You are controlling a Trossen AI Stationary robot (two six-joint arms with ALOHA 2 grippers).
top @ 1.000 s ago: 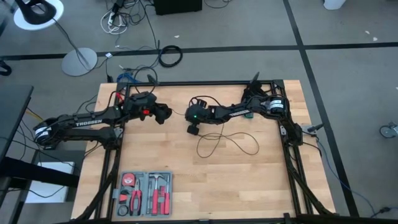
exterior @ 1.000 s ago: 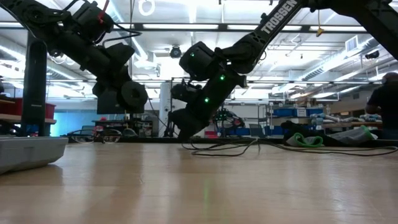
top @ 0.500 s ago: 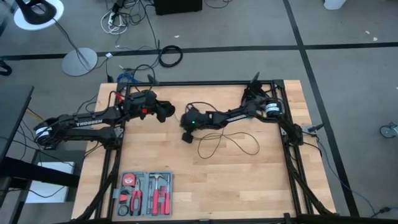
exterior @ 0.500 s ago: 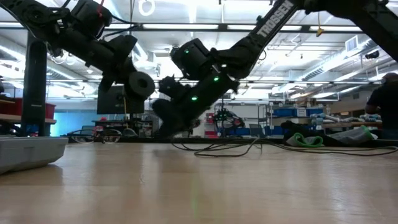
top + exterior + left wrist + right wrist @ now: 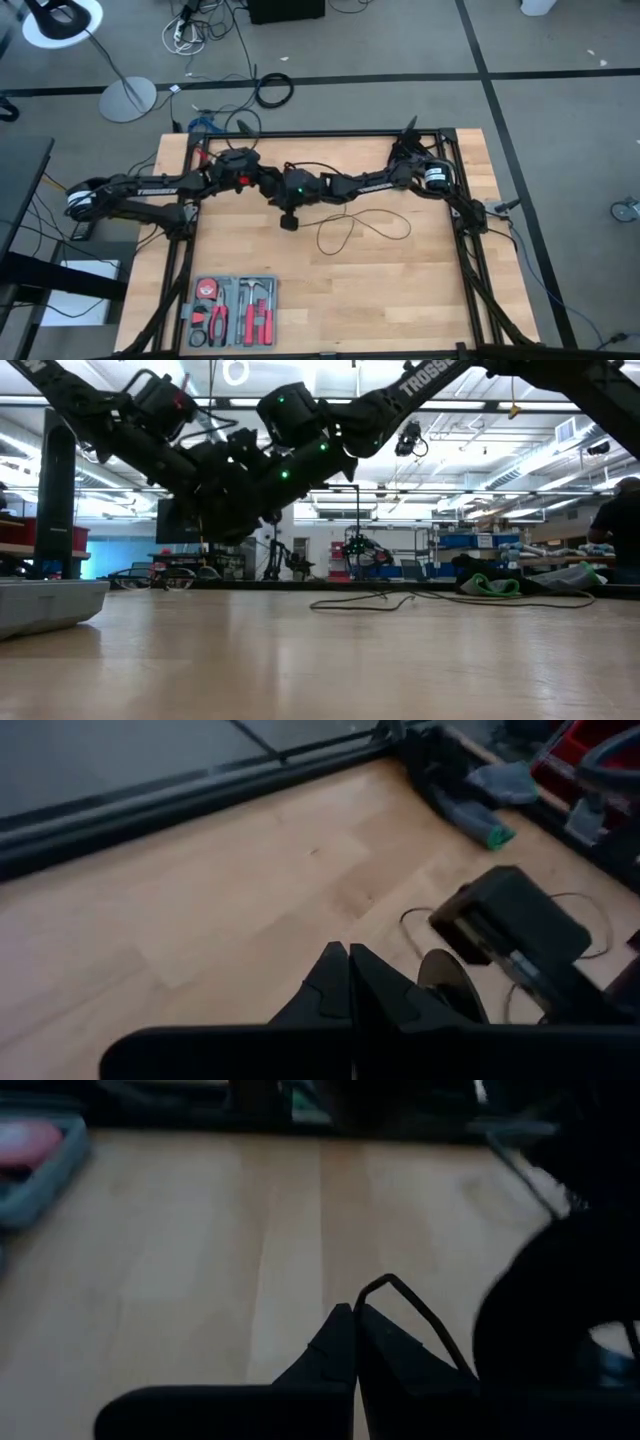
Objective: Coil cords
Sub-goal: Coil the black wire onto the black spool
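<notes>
Thin black cord (image 5: 362, 226) sprawls in loose loops on the light wooden table (image 5: 400, 290) mid-right, and the right gripper (image 5: 355, 1315), clenched, pinches a strand, seen only from its wrist. Left gripper (image 5: 348, 958) is clenched empty beside it. TROSSEN lettering shows low; shelves behind

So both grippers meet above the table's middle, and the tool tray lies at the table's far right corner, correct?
Not quite. The high view shows the tool tray at the near left corner. The left gripper and right gripper do meet mid-table.
</notes>
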